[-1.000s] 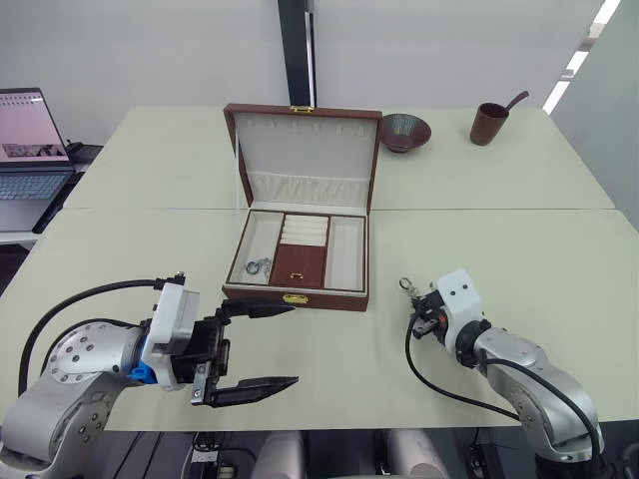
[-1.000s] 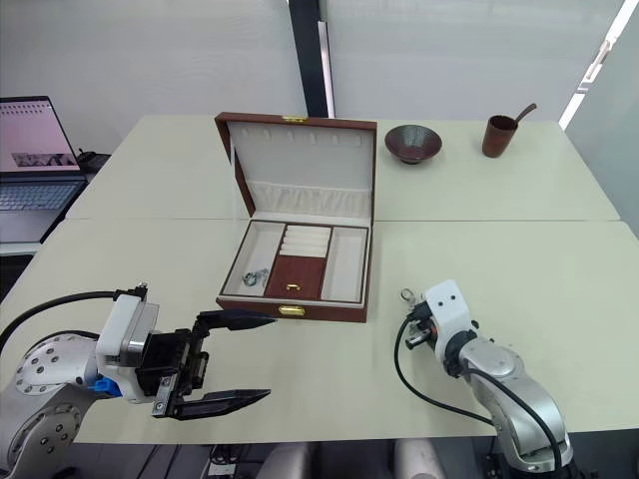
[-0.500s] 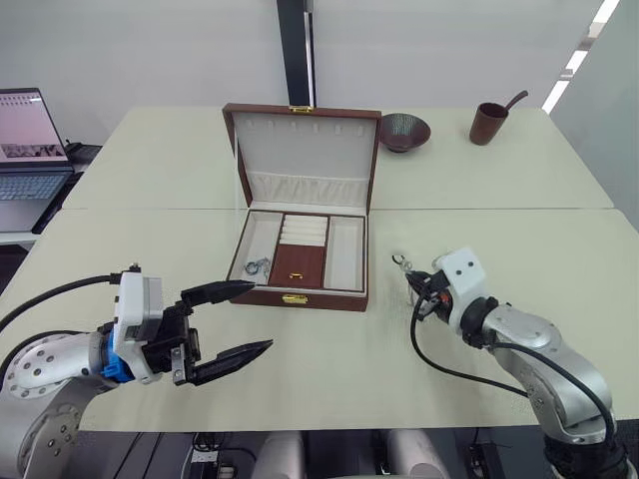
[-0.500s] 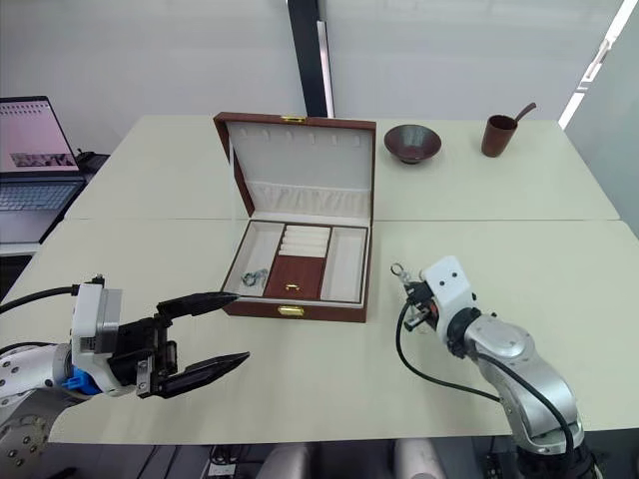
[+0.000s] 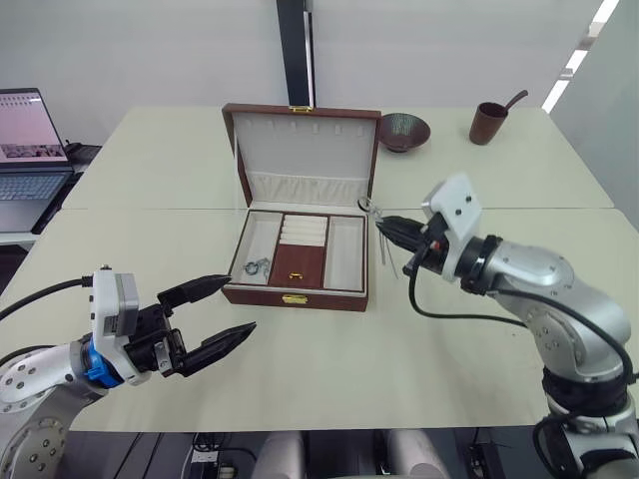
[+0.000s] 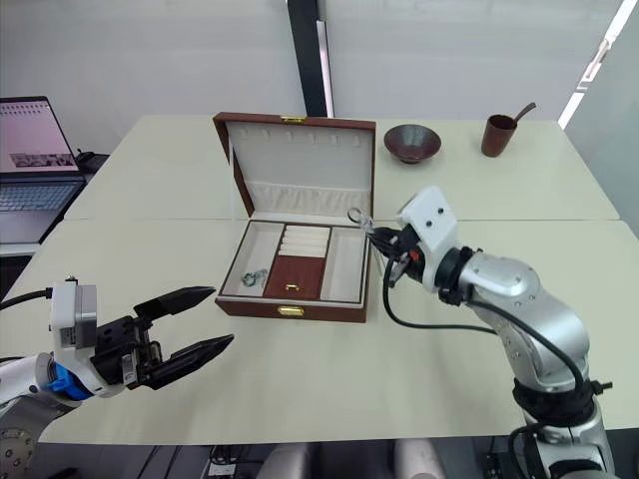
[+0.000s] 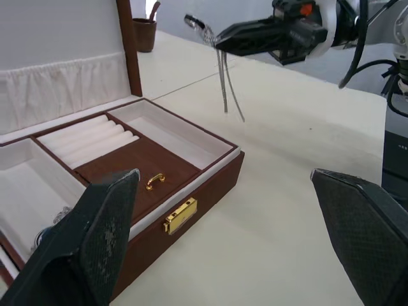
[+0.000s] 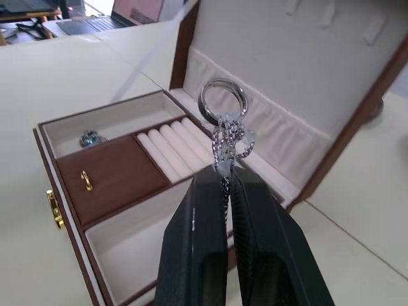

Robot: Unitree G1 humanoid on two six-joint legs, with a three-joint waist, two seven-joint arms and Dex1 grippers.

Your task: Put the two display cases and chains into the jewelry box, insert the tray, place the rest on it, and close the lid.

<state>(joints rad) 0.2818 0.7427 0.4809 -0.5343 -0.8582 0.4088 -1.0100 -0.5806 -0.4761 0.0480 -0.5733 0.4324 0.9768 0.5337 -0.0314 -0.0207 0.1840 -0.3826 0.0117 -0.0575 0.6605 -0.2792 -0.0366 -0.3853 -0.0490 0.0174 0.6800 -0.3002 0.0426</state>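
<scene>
The jewelry box stands in the middle of the table with its lid upright. The tray sits inside it, with ring rolls and a brown panel. One of the chains lies in the tray's left compartment. My right gripper is shut on another chain, ring end up, and the chain dangles just beyond the box's right rim. My left gripper hovers open and empty near the front left of the box. The display cases are out of view.
At the back right stand a dark bowl and a brown cup with a spoon in it. A laptop sits at the far left. A seam between tables runs behind the box.
My right gripper has lifted the chain off the table and carried it left and up to the box's right edge. My left gripper has drawn back to the left, still open.
</scene>
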